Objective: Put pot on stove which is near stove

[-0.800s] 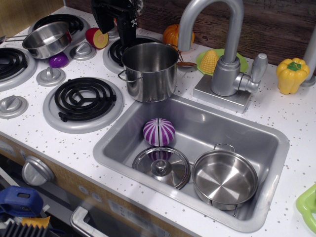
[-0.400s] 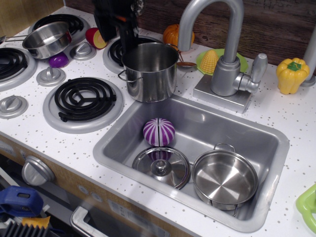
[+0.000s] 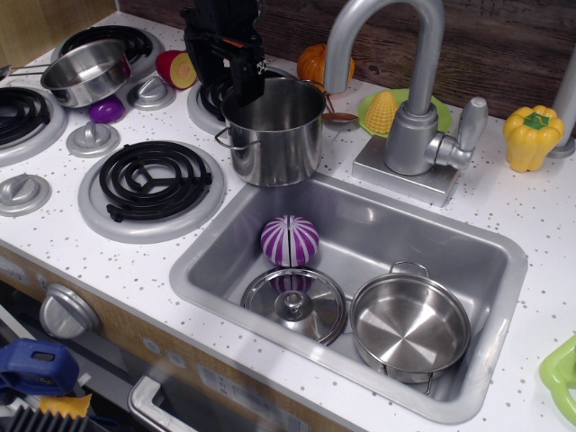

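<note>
Observation.image shows the pot on the counter by the sink (not lifted), right of the near stove; the gripper straddles its far-left rim, fingers spread, grasp and placement remaining

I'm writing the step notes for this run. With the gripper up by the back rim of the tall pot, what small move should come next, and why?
Probably lower the gripper slightly so its fingers straddle the tall pot's back-left rim, then close. The gripper sits right at that rim but shows no clear hold, and the pot stands on the counter between the sink and the back burner, which is bare.
</note>
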{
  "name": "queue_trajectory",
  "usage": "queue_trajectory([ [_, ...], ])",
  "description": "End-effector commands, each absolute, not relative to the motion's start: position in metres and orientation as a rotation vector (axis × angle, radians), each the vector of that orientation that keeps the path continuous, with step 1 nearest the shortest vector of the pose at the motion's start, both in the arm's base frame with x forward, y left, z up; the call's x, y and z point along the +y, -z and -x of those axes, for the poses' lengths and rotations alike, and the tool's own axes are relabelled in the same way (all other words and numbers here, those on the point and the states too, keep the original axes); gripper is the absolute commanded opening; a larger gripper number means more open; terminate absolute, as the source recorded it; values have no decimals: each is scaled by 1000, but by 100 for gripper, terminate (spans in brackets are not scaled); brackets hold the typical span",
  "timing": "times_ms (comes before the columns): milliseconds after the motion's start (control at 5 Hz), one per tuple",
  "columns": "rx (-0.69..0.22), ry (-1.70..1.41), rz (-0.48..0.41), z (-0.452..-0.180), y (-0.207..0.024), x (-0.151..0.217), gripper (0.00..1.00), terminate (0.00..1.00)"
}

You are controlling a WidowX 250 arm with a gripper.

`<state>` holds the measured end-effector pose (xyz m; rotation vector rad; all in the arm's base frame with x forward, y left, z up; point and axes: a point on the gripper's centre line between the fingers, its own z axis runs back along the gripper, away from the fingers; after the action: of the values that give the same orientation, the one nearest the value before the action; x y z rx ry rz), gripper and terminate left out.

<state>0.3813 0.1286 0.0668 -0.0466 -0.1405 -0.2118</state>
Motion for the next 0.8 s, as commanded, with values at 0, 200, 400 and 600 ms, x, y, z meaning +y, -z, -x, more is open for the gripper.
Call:
queue_trajectory([
  [0,-216,217,18,-388,-91,131,100,0],
  [200,-234,219,33,-391,-87,130,100,0],
  [400,-242,217,61,-395,-80,130,100,0],
  [600,-246,202,94,-393,-70,129,100,0],
])
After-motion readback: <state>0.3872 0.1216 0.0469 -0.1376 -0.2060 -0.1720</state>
